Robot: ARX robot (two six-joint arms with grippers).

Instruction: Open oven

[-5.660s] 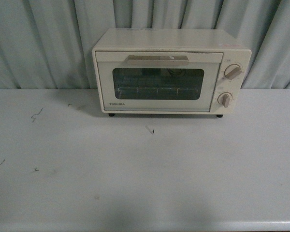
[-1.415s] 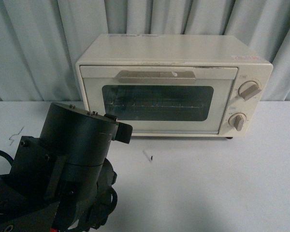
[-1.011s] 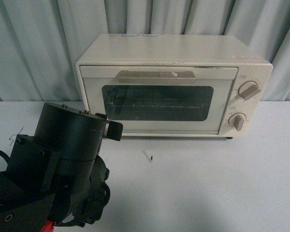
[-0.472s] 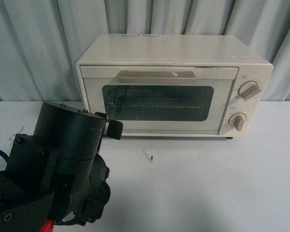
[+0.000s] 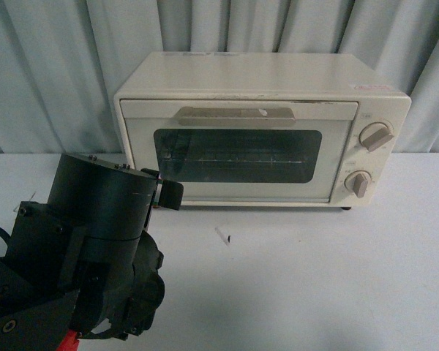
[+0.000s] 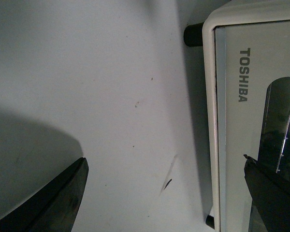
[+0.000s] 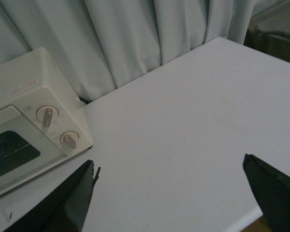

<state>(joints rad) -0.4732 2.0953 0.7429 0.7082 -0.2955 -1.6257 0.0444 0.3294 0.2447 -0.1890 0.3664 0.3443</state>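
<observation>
The cream-white oven (image 5: pixel 263 80) stands at the back of the table against the curtain, its glass door (image 5: pixel 238 155) shut under the flat bar handle (image 5: pixel 236 115). Two beige knobs (image 5: pixel 374 137) sit on its right side. My left arm (image 5: pixel 95 234) fills the lower left of the front view, in front of the oven's left end. The left gripper (image 6: pixel 166 193) is open beside the door's TOSHIBA corner (image 6: pixel 244 75), one finger (image 6: pixel 275 198) in front of the glass, nothing held. The right gripper (image 7: pixel 169 193) is open above bare table, off to the side of the oven (image 7: pixel 19 92) where the knobs are.
The white table (image 5: pixel 314 278) carries a small dark scrap (image 5: pixel 224 235) in front of the oven. A pleated grey curtain (image 5: pixel 51 66) hangs behind. The table's edge (image 7: pixel 241 217) and a dark object (image 7: pixel 275 34) beyond its far corner show in the right wrist view.
The front view has come closer to the oven and my left arm has entered it. Over the last second the arm hardly moved. The door stays shut.
</observation>
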